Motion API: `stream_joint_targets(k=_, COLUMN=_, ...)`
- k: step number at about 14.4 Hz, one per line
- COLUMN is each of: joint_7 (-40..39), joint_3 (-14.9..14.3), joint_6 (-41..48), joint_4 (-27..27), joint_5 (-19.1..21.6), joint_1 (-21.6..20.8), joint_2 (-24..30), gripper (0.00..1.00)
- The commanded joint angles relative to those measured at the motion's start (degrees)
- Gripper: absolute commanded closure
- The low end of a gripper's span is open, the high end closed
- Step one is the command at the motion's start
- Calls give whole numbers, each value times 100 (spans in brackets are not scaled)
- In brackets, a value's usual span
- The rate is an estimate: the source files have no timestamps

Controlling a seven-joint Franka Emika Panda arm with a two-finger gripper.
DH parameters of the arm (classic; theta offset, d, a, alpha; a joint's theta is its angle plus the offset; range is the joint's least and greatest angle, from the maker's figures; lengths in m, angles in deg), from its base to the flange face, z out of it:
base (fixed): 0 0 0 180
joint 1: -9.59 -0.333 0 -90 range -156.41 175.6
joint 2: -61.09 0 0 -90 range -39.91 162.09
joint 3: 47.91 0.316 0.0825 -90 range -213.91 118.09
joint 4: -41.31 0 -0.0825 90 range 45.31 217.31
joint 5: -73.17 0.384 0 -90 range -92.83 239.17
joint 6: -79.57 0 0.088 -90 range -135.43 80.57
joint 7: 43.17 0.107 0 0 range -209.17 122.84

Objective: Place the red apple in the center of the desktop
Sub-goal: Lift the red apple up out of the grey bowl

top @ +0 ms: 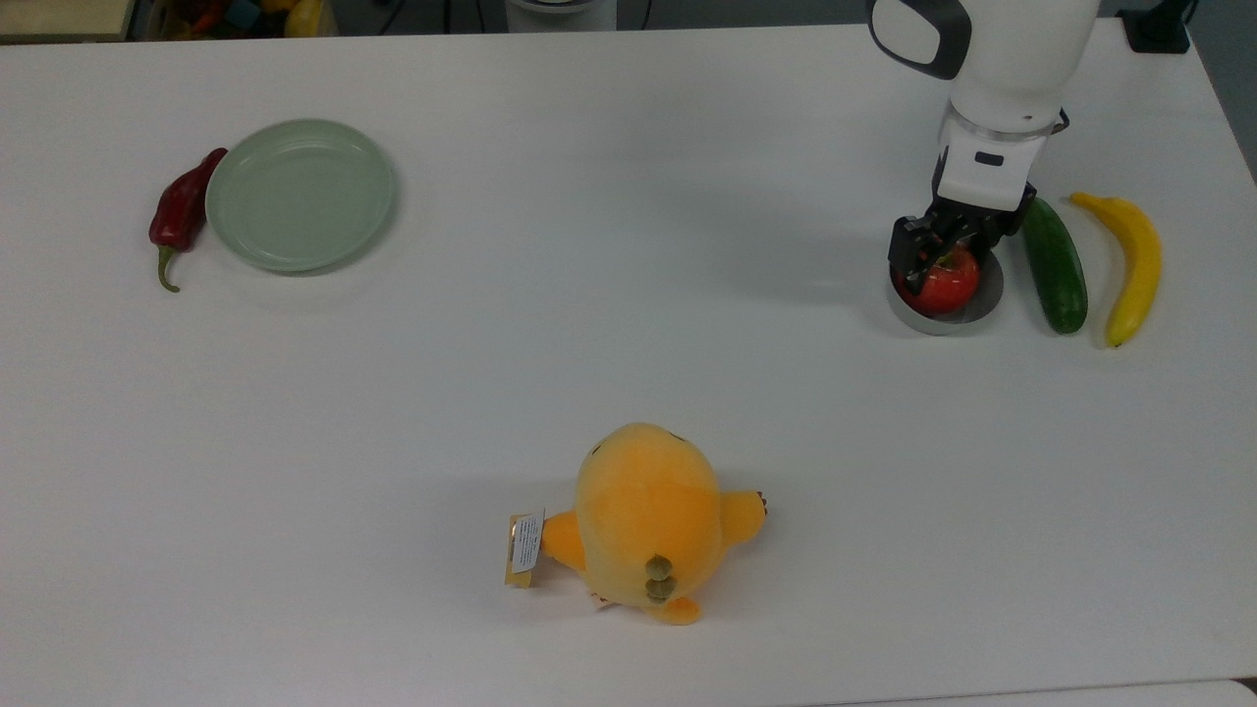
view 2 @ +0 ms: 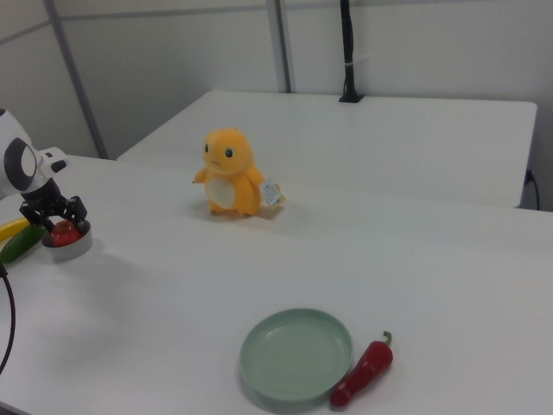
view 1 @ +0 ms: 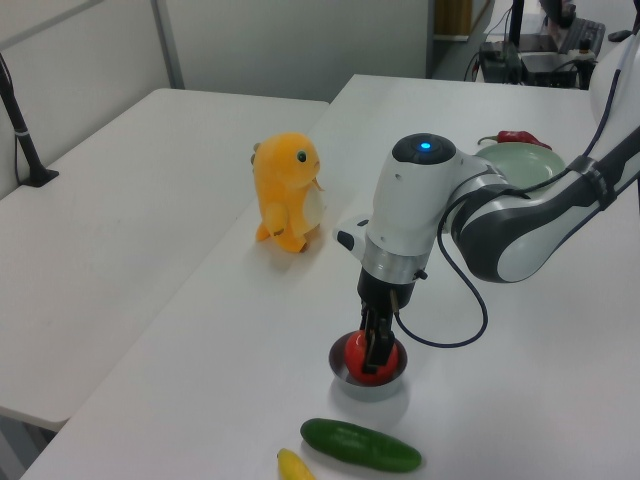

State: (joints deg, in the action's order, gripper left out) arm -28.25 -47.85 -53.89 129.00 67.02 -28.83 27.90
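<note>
Grasp barely begun

My black two-finger gripper [top: 941,257] straddled the glossy red apple [top: 946,280] in its small grey metal bowl [top: 987,295]; closure: cannot tell. Lifting and carrying to the white desktop [top: 628,324] centre remained.

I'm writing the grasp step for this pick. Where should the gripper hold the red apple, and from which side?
Grip the red apple across its widest middle, coming straight down from above. It sits in a shallow metal bowl whose rim likely blocks a side approach, with the cucumber close beside. The gripper straddles it this way.
</note>
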Motion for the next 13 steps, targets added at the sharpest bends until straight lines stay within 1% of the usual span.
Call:
stream_joint_targets(k=1, joint_7=-7, joint_3=29, joint_6=-146, joint_4=20, joint_5=-97, joint_1=20, joint_2=-21, gripper=74)
stream_joint_targets(k=4, joint_7=29, joint_3=107, joint_6=-102, joint_4=11, joint_5=-88, joint_1=55, joint_2=66, gripper=74)
stream_joint_targets(k=7, joint_7=46, joint_3=336, joint_6=47, joint_4=46, joint_5=-44, joint_1=116, joint_2=426, gripper=74)
stream_joint_targets(k=9, joint_7=46, joint_3=424, joint_6=441, joint_4=11, joint_5=-44, joint_1=151, joint_2=663, gripper=74)
stream_joint_targets(k=10, joint_7=29, joint_3=476, joint_6=678, joint_4=37, joint_5=-26, joint_1=204, joint_2=882, gripper=74)
stream_joint_targets(k=11, joint_7=11, joint_3=520, joint_6=950, joint_4=64, joint_5=17, joint_1=352, joint_2=1093, gripper=73)
stream_joint_targets(k=12, joint_7=-41, joint_3=591, joint_6=1301, joint_4=81, joint_5=148, joint_1=562, joint_2=1374, gripper=73)
stream_joint_targets(k=13, joint_7=-85, joint_3=600, joint_6=1496, joint_4=90, joint_5=254, joint_1=695, joint_2=1542, gripper=73)
